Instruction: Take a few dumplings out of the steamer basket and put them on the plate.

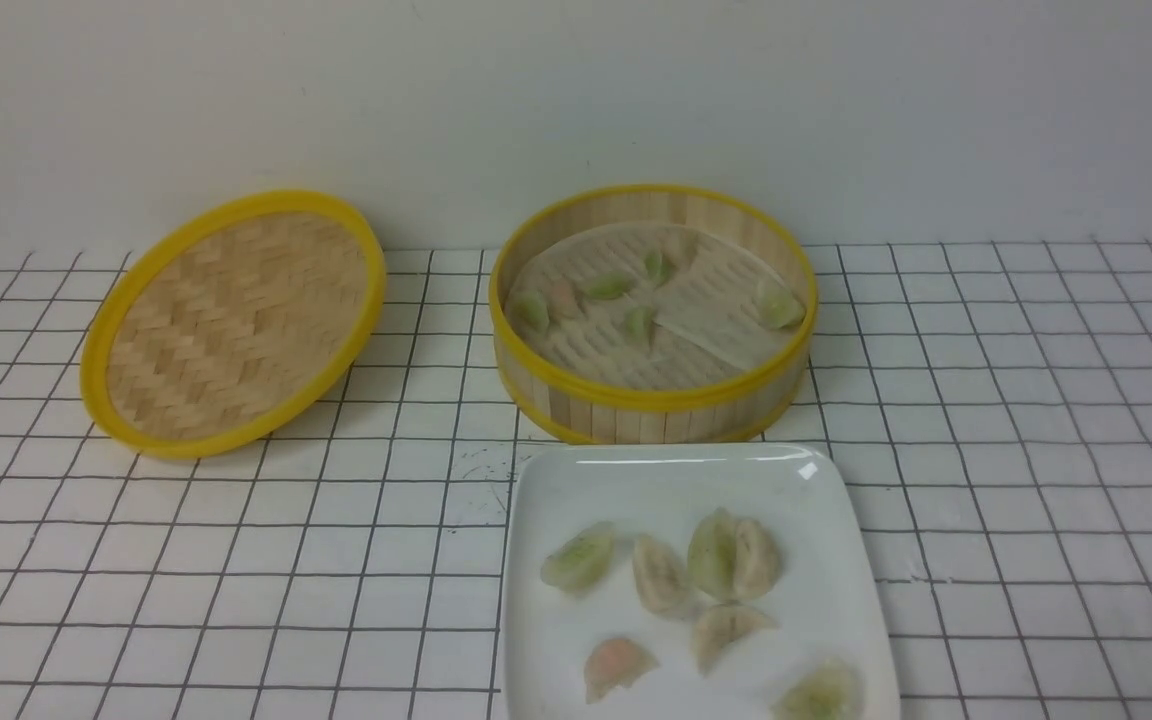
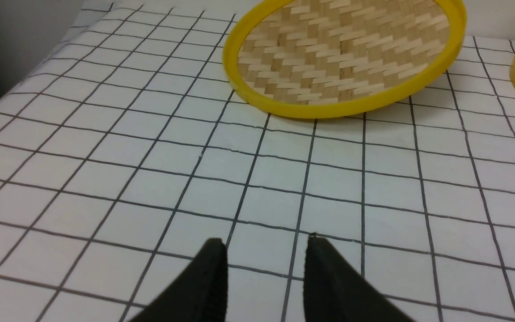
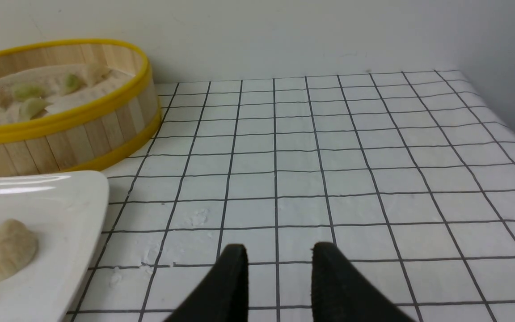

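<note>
dumplings on the plate (image 1: 841, 560): seven. one pale green (image 1: 578, 558), one beige (image 1: 660, 574), a green and beige pair touching (image 1: 733, 556), another beige (image 1: 726, 630), a pinkish one (image 1: 616, 664), plus a green one (image 1: 821, 692) cut off at the edge
dumplings in the steamer basket (image 1: 651, 400): looks like seven, five green, one pinkish and one beige, kinda blurry tho
plates: one
steamer baskets: one
woven lids (image 1: 234, 320): one

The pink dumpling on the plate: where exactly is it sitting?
In the front view, the pink dumpling lies near the plate's front-left part, left of a beige dumpling and in front of most of the others.
</note>
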